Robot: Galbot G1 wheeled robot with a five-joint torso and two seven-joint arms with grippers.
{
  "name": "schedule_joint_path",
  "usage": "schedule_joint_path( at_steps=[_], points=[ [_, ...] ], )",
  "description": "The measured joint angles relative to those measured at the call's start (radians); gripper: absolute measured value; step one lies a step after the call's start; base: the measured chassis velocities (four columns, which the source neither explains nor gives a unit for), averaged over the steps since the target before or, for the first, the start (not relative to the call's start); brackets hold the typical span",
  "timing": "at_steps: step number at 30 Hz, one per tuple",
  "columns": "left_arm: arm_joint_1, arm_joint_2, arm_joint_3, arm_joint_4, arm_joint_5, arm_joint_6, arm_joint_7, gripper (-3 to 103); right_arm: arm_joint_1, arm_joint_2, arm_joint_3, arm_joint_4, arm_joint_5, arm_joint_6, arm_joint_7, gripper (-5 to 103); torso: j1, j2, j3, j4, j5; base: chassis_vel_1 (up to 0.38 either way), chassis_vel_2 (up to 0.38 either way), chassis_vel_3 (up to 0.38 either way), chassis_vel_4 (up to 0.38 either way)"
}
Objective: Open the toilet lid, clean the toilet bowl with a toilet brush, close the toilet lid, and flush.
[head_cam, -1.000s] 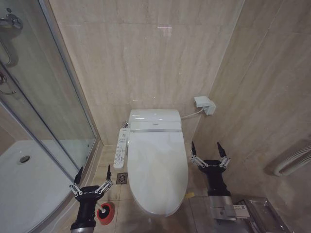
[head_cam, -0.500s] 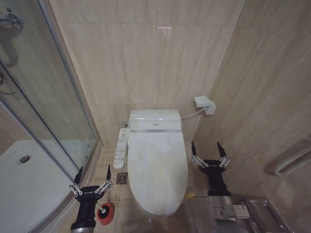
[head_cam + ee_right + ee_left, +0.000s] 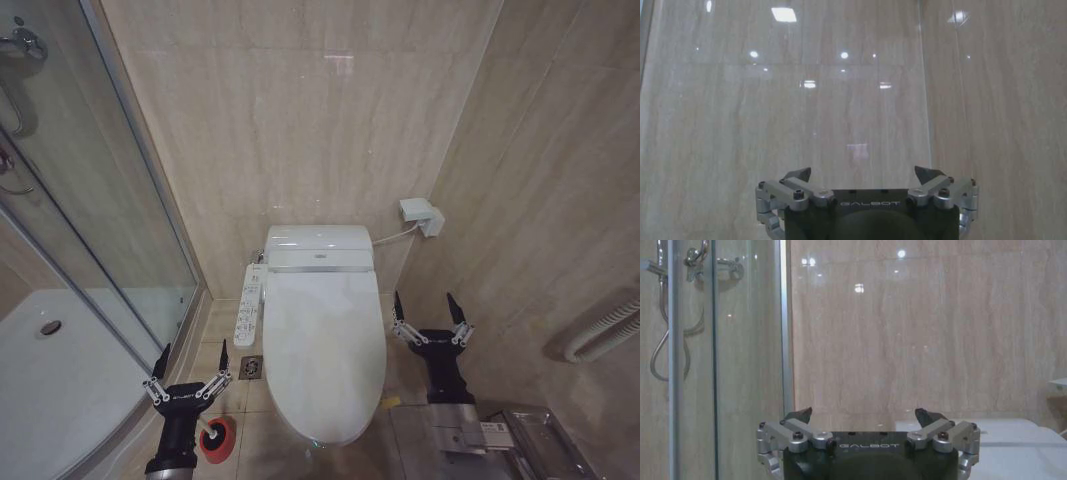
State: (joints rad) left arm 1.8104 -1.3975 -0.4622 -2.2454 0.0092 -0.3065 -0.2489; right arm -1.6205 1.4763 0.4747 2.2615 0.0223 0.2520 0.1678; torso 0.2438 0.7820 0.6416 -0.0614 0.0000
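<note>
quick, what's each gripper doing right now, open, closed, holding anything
Left gripper: open, holding nothing, beside the closed toilet lid.
Right gripper: open, holding nothing, on the lid's other side.

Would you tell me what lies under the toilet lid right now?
The toilet lid is down, covering the seat and the inside of the toilet bowl, so neither can be seen. Only the bowl's outer rim shows beneath it.

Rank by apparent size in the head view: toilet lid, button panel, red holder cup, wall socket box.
1. Toilet lid, by far the largest.
2. Button panel, long and narrow.
3 and 4. Red holder cup and wall socket box look alike; the left gripper partly hides the cup, so no ranking.
</note>
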Motion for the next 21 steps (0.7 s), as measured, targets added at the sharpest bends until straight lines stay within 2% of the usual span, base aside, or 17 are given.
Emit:
schedule_joint_path(
  at_steps=[18,21],
  points=[
    [0.000,0.000,0.000,0.000,0.000,0.000,0.000,100,0.000,0.000,0.000,0.000,0.000,0.000,0.000,100,0.000,0.000,0.000,0.0000,0.0000,0.000,0.000,0.000,0.000],
    [-0.016,0.006,-0.011,0.012,-0.024,0.012,0.017,100,0.000,0.000,0.000,0.000,0.000,0.000,0.000,100,0.000,0.000,0.000,0.0003,0.0001,0.000,0.000,0.000,0.000]
  ],
)
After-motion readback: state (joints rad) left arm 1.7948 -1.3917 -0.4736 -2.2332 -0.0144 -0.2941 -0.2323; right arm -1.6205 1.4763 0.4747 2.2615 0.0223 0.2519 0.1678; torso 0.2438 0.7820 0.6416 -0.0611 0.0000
